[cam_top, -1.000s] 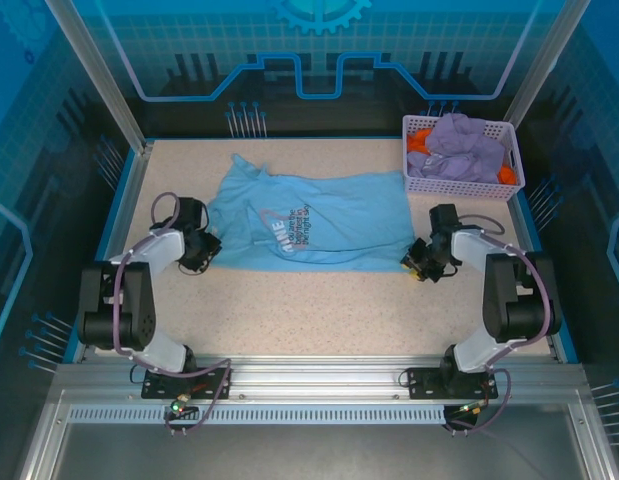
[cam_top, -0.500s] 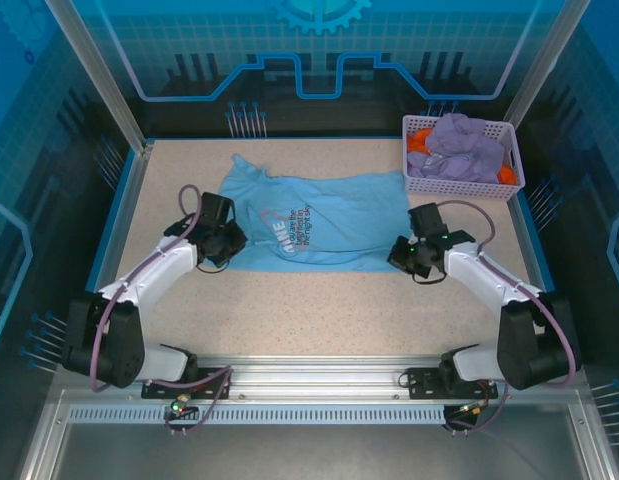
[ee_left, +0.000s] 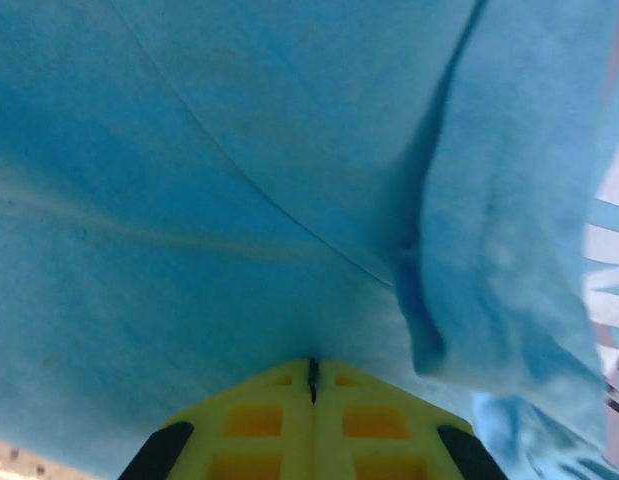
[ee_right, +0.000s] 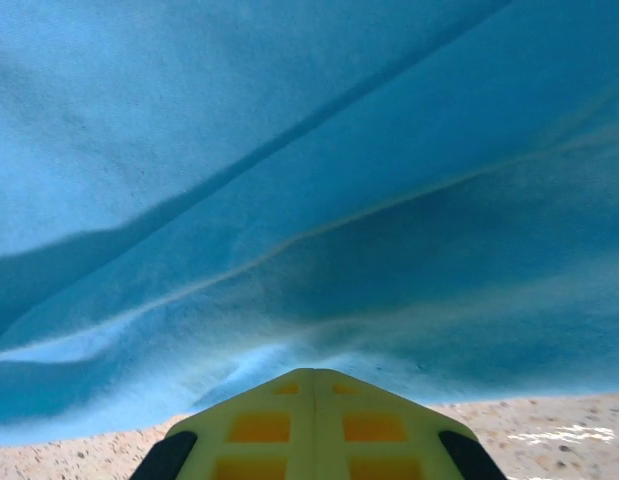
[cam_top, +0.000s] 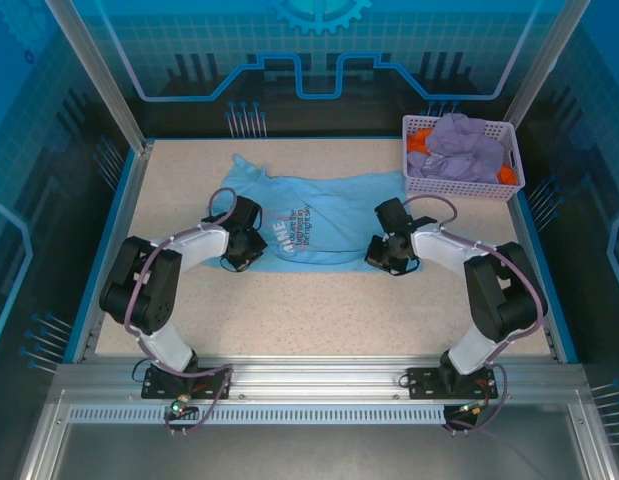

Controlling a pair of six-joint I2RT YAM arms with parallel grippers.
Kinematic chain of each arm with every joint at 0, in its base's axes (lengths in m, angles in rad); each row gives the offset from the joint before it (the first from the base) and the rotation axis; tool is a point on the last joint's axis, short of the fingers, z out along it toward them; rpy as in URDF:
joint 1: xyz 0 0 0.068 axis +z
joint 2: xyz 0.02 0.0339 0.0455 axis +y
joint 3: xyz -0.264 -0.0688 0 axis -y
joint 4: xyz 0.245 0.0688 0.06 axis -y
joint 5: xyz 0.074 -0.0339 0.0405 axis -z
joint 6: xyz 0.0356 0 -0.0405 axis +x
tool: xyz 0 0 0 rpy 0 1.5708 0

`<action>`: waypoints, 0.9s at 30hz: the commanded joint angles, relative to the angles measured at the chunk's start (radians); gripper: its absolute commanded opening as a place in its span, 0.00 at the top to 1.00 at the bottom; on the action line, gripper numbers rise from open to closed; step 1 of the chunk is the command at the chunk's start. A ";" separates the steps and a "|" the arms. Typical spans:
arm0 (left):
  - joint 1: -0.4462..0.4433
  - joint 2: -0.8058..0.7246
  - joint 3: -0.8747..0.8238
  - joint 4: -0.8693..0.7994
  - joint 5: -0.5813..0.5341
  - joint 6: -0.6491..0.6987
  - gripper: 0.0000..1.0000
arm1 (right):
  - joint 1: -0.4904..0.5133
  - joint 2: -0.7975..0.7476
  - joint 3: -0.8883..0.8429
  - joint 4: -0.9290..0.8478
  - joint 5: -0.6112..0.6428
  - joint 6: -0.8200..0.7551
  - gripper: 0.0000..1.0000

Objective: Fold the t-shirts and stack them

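Spreading flat mid-table, sky-blue shirt, left gripper clamped on its near hem at eight o'clock, right gripper clamped at four o'clock, lavender shirt and orange shirt heaped in basket at two o'clock.

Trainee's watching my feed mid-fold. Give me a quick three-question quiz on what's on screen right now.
1. True or false: the left pincer and the right pincer are both shut on the light blue t-shirt.
2. The mesh basket stands at the table's: A far right corner; B near left corner; C centre.
3. Fill in: beside the lavender cloth in the basket shows ____ cloth.
Key: 1 true; 2 A; 3 orange cloth.
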 commanded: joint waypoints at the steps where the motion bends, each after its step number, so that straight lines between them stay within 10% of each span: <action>1: 0.016 0.005 -0.028 0.053 -0.018 -0.028 1.00 | 0.022 0.034 0.016 -0.035 0.051 0.050 1.00; 27: 0.119 -0.379 -0.407 -0.031 0.013 0.023 1.00 | 0.220 -0.024 -0.238 -0.078 -0.028 0.209 1.00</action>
